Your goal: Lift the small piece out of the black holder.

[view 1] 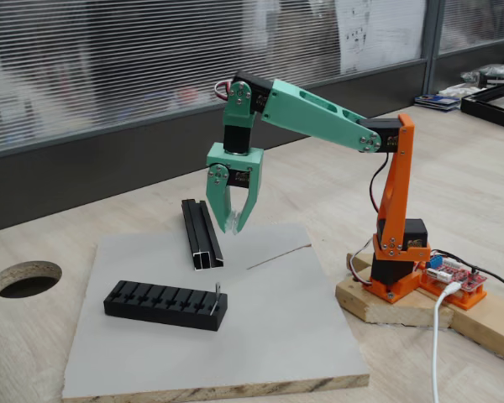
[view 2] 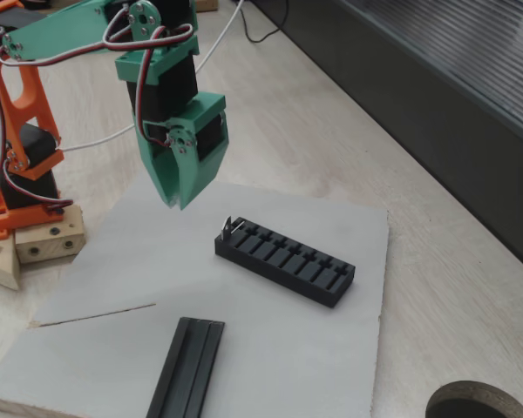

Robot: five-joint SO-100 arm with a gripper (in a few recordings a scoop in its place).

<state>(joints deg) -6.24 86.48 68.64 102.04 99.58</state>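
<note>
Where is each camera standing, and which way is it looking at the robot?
A fixed view: stands low in front of the grey board, facing the window blinds; it shows the whole arm, the orange base at picture right, the gripper hanging over the board.
A fixed view: sits higher on the opposite side, looking down; the base is at picture left, the gripper near the top.
Both fixed views share the black holder, the small piece standing at its end, and the black grooved rail.

You get soft, even daylight in both fixed views; shadows on the grey board (view 1: 260,336) stay faint. The blinds (view 1: 151,59) behind look bright and slightly blurred, and there's no harsh glare.
</note>
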